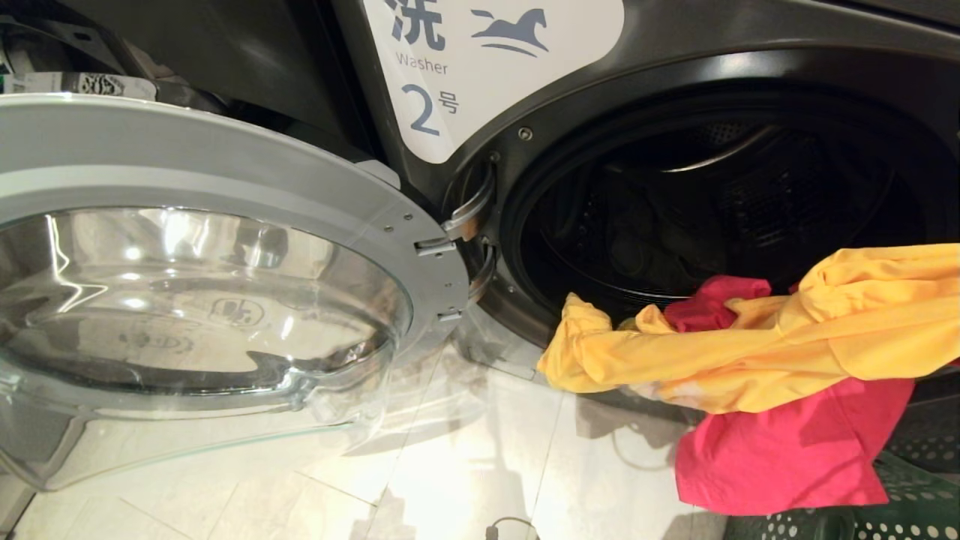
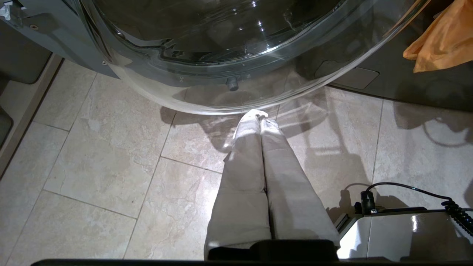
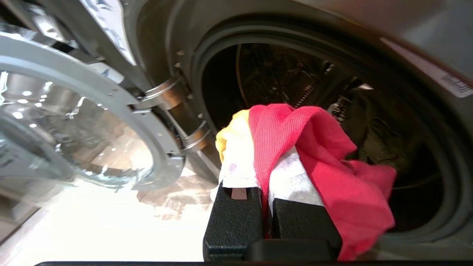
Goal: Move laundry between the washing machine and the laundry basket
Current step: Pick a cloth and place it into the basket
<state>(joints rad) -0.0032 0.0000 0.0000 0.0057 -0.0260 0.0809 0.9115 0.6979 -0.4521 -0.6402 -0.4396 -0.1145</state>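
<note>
- Right gripper (image 3: pixel 264 173) is clamping red-pink garment (image 3: pixel 332 166) and yellow garment (image 1: pixel 750 345) before washing machine (image 1: pixel 675 45) drum.
- Left gripper (image 2: pixel 258 114), fingers together, is hanging over floor tiles (image 2: pixel 111 155).

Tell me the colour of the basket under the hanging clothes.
Green with round holes, best in the head view.

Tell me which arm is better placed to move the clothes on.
The right. Its gripper is shut on the red garment and yellow garment at the washer opening; the left gripper hangs shut over bare floor.
</note>
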